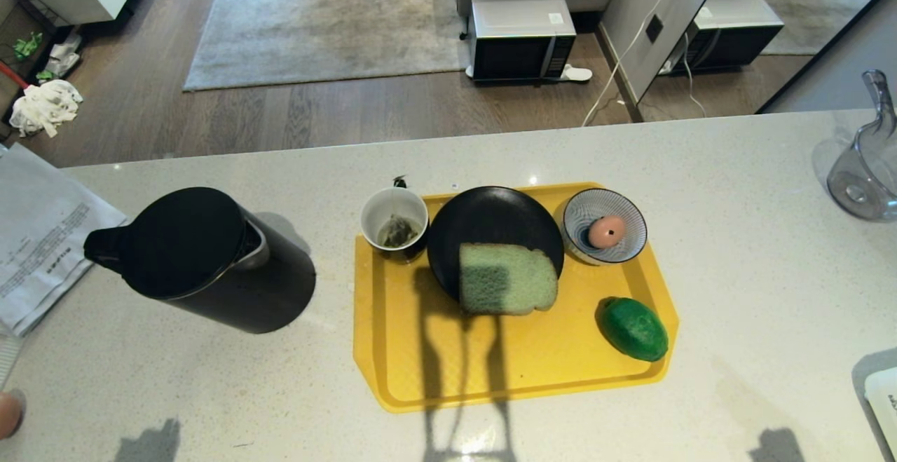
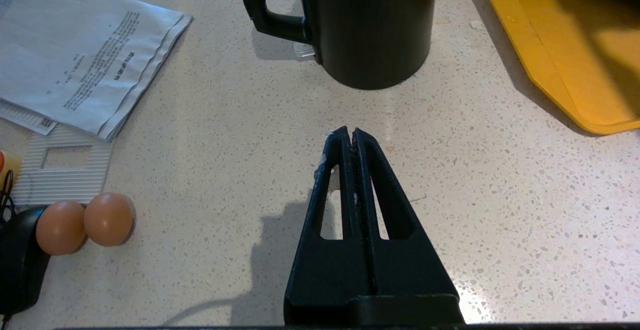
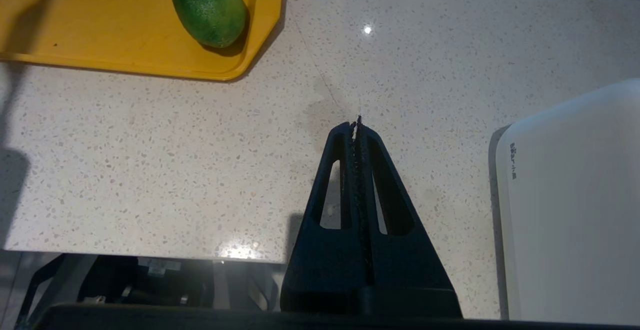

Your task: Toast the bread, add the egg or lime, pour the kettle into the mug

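In the head view the bread [image 1: 507, 278] lies at the centre of the frame, half on a black plate [image 1: 490, 223] on the yellow tray [image 1: 420, 371]; it looks soft and light, so it probably wants a gentle pinch across its crust edges. The lime [image 1: 633, 328] sits lower right on the tray, glossy and likely to roll, best taken across its short middle. The mug [image 1: 394, 219], a teabag inside, stands at the tray's upper left corner. The kettle [image 1: 203, 259] stands left on the bench [image 1: 736, 252], tall and probably heavy. In the left wrist view the left gripper [image 2: 349, 133] hovers near the kettle with jaws closed on nothing; the loop handle at the upper middle is the sensible hold. In the right wrist view the right gripper [image 3: 356, 123], jaws closed and empty, hovers with the lime at upper left.
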